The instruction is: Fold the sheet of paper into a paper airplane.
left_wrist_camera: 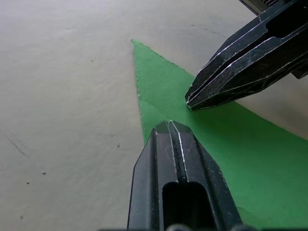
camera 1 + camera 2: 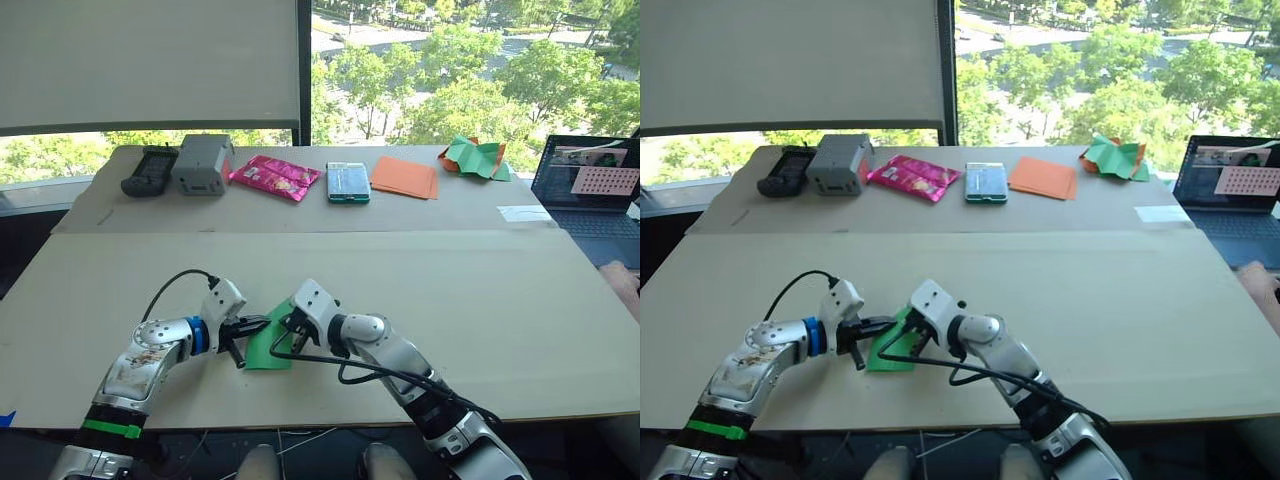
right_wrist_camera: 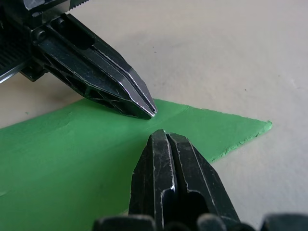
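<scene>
While the paper (image 2: 268, 350), already folded to a flat pointed wedge, lies at the near table (image 2: 480, 300) edge, left gripper (image 1: 169, 126) and right gripper (image 3: 161, 134), both closed and empty, press tips onto it; wing folds apparently remain.

The counter (image 2: 420, 290) is big, flat and pale tan, and it fills the middle of the frame. Low down and a bit left of the middle, the green sheet of paper (image 2: 266, 350) lies flat on it. Along the top edge sits a row of things: a black remote (image 2: 149, 170) at the upper left, then a grey box (image 2: 203, 164), a pink snack bag (image 2: 274, 177), a teal pack (image 2: 348, 182), flat orange sheets (image 2: 405, 177) and a crumpled green-and-orange paper heap (image 2: 476, 157). A laptop (image 2: 592, 195) sits at the upper right.
</scene>
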Motion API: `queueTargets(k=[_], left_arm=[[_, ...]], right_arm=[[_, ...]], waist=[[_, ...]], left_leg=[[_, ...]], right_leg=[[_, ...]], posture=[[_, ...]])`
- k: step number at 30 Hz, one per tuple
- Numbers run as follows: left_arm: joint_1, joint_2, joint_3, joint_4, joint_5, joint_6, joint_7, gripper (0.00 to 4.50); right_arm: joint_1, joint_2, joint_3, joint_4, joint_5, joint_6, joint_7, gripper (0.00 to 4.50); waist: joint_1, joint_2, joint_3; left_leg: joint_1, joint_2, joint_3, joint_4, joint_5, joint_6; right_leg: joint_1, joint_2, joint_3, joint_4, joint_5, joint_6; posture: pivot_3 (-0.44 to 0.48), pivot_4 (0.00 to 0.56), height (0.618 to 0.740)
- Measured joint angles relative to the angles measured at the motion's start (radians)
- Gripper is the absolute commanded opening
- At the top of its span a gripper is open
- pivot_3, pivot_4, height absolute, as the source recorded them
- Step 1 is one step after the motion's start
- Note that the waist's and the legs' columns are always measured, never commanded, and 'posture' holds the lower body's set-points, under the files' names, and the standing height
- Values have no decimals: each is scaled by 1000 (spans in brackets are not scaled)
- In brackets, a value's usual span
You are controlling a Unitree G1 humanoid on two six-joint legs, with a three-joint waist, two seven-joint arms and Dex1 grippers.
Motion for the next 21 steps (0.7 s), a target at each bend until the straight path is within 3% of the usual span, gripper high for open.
queueTargets(k=[7, 21], left_arm=[[-11, 0, -20, 30, 21, -54, -9, 0], [30, 2, -23, -6, 26, -56, 0, 0]], right_arm=[[-25, -11, -31, 42, 0, -25, 2, 27], [-159, 3, -79, 344, -9, -191, 34, 27]], waist=[[1, 1, 0], [-4, 6, -8]], left_leg=[[0, 0, 0, 0, 0, 0], [2, 0, 0, 0, 0, 0]], right_leg=[[1, -1, 0, 0, 0, 0], [2, 0, 0, 1, 0, 0]], posture=[[0, 150, 706], [0, 150, 706]])
